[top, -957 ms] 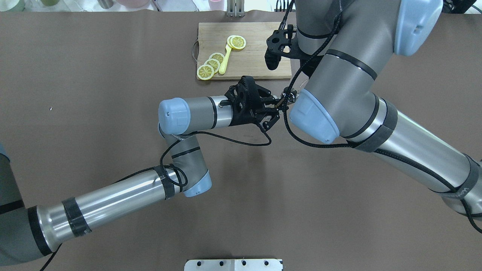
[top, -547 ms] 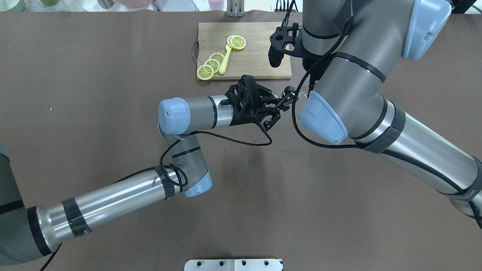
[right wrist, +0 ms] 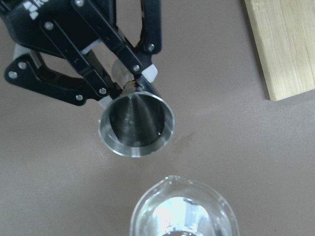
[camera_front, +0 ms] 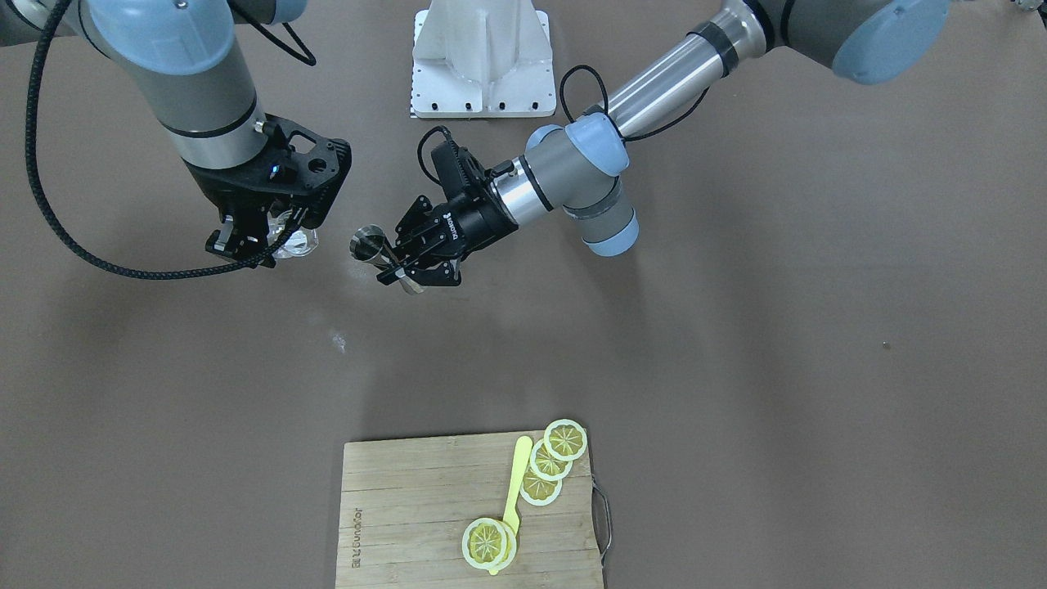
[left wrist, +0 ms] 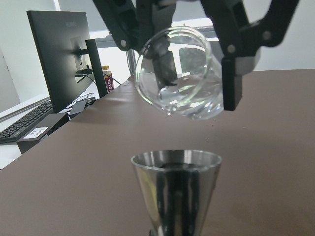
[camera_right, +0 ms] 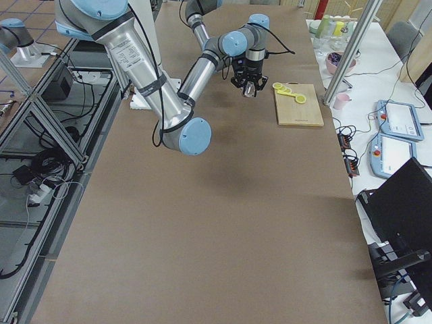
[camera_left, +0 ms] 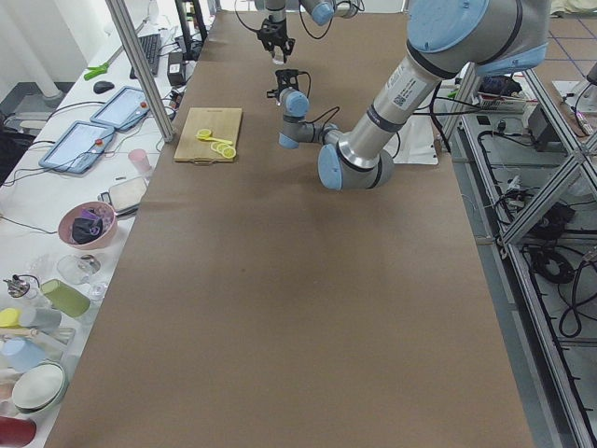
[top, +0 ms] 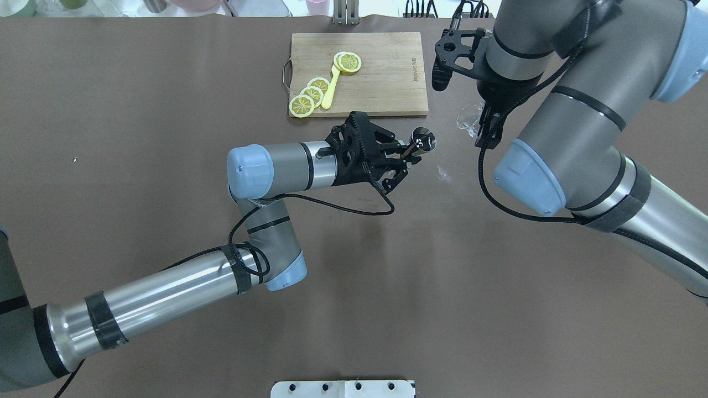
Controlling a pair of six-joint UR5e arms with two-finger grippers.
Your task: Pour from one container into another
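The right arm has swung off to its own side since a second ago, taking the glass cup [top: 469, 117] with it. It no longer hangs over the left gripper [top: 412, 152], and the cutting board [top: 381, 72] now shows whole. The left arm has barely shifted.

The left gripper's fingers [right wrist: 142, 73] are clamped on the narrow waist of the jigger [top: 425, 139]. The upper cone stands just past the fingertips with its open mouth turned up. From the right wrist camera the inside of that cone looks dark, and I can't tell whether anything is in it. Its lower end is well clear of the table [top: 166, 83].

The right gripper [camera_front: 262, 241] grips the glass cup between its fingers [left wrist: 231, 73], one on each side of the wall. The cup hangs tilted between them in the left wrist view, its rim tipped towards the jigger. From there the cup sits above and beyond the jigger's mouth, clearly apart from it. In the front view, bare brown table shows between the two sets of fingertips.

A small pale smear [top: 444, 174] marks the table near the left fingertips, on the robot's side. The cutting board lies beyond both grippers, with lemon slices [top: 348, 62] and a yellow spoon [top: 331, 91] on it.
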